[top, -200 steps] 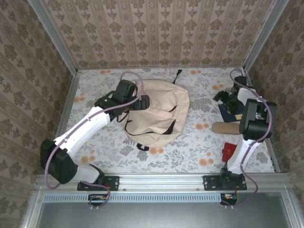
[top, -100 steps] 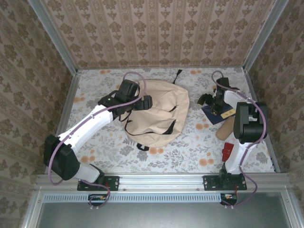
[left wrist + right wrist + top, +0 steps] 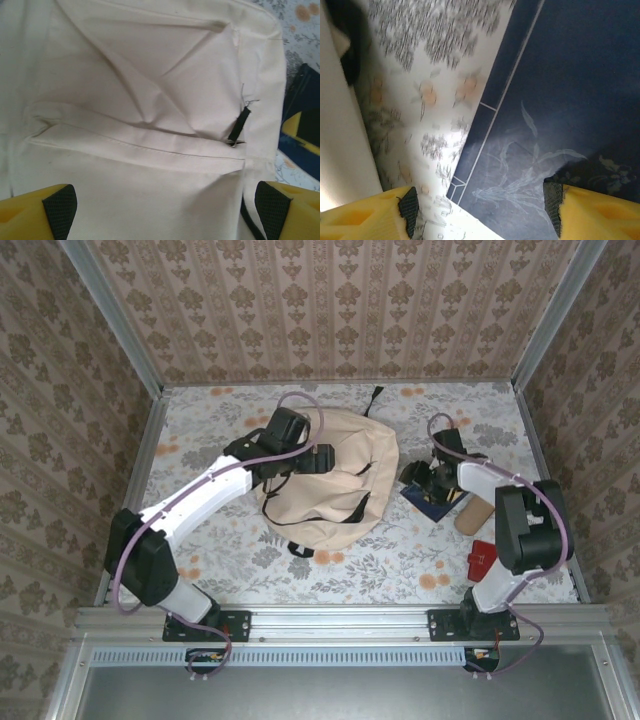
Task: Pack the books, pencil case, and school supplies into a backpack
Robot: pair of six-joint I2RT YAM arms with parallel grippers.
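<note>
Beige fabric takes the middle of the counter (image 3: 230, 540): the backpack (image 3: 310, 505) lies flat there, its black top loop toward the far wall. Bare flowered cloth lies open to its left and along the near edge. On the right the room is tighter. A navy book (image 3: 432, 502) lies near the backpack's right side, a tan roll (image 3: 470, 515) just beside the book, and a red square (image 3: 482, 558) nearer the right arm's base. Metal rails (image 3: 140, 470) and patterned walls close 3 sides.

The left claw (image 3: 312, 458) hovers over the upper part of the backpack. Its 2 fingers (image 3: 57, 205) are spread wide with only cloth below them and nothing gripped. In the left wrist view a stitched flap crosses the bag, and a small black zip pull (image 3: 241, 125) hangs at its right end. Whether that pocket is open cannot be told, and the bag's inside is hidden.

The right claw (image 3: 420, 478) sits low over an edge of the book with its jaws apart. 1 finger is above the flowered cloth, the other above the navy cover, which lies flat on the counter. Nothing is clamped. The pale leaf drawing on the cover is blurred and partly cut off in the right wrist view. From above, the right claw hides part of the book.
</note>
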